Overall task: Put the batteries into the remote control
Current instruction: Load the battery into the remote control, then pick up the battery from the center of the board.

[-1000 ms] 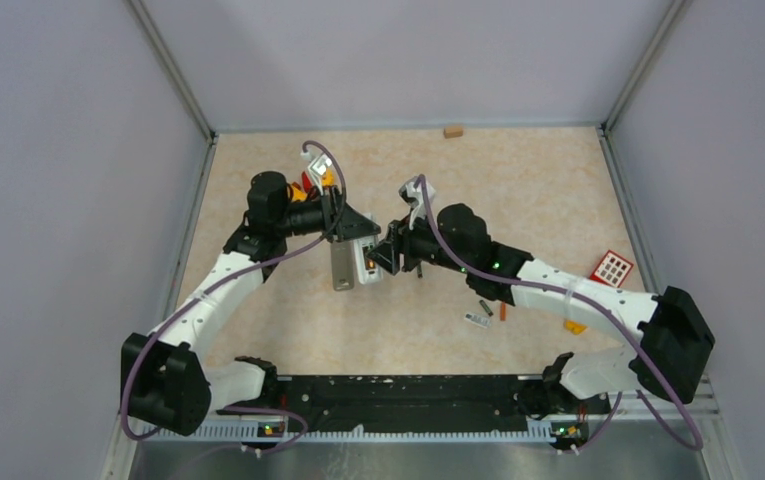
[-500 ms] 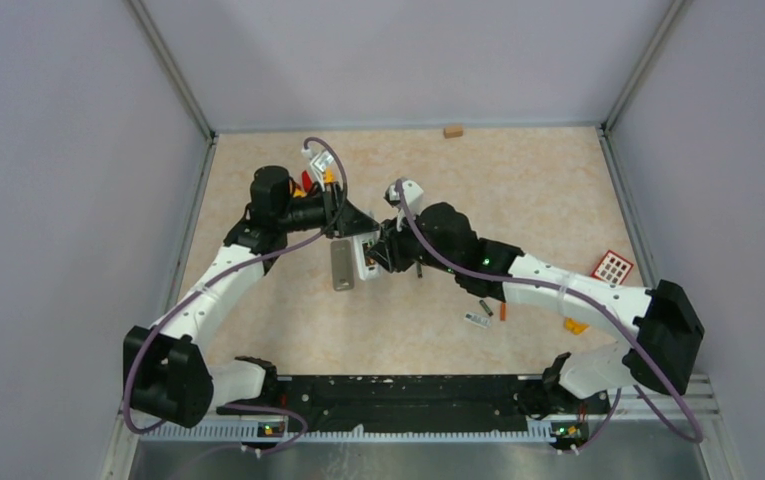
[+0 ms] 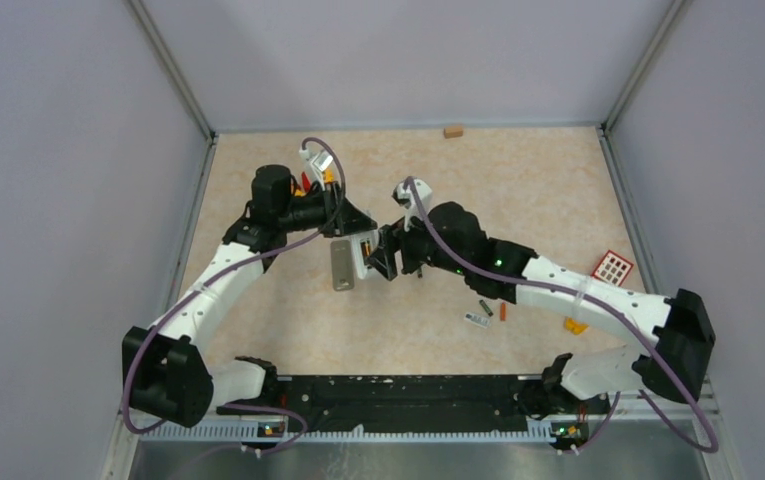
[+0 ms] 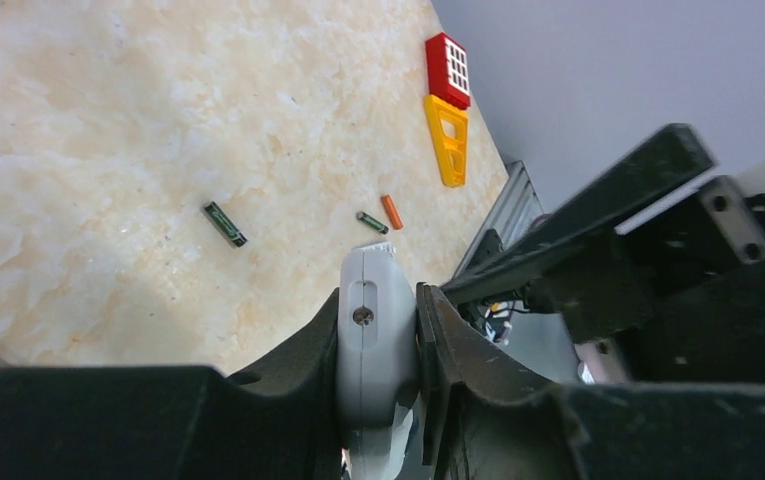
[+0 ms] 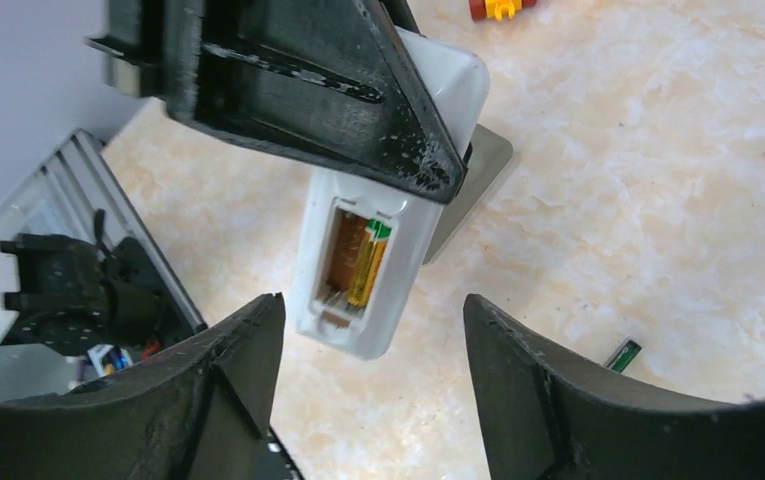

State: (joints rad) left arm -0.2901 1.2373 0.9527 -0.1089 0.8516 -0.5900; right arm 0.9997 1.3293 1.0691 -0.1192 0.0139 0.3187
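Fingers of the right gripper [image 5: 373,320] stand wide apart with nothing between them, squared up to the open back of the remote [image 5: 410,240] and just short of touching it. Left gripper [image 4: 379,298] is clamped on that white remote, holding it up off the table [image 3: 518,190] with the open bay turned toward the right arm.

Progress check: one gold battery [image 5: 368,265] with a green tip is seated in the bay. Beside it sits a brownish-orange shape, which may be a second cell or just the bare slot; I can't tell from here. So I'd call the job partly done. Out on the table there are still loose cells: an orange battery [image 4: 391,211] right beside a dark battery [image 4: 371,222], and another dark one [image 4: 225,224] further off. A grey piece [image 3: 342,265] lies flat under the remote, possibly the cover, so closing up looks to be ahead too.

Against a second ago, little has changed. The right wrist has rolled one way and come partly back, its elbow has swung a touch outward, and the remote sits slightly higher in the overhead view. The loose cells have not moved.
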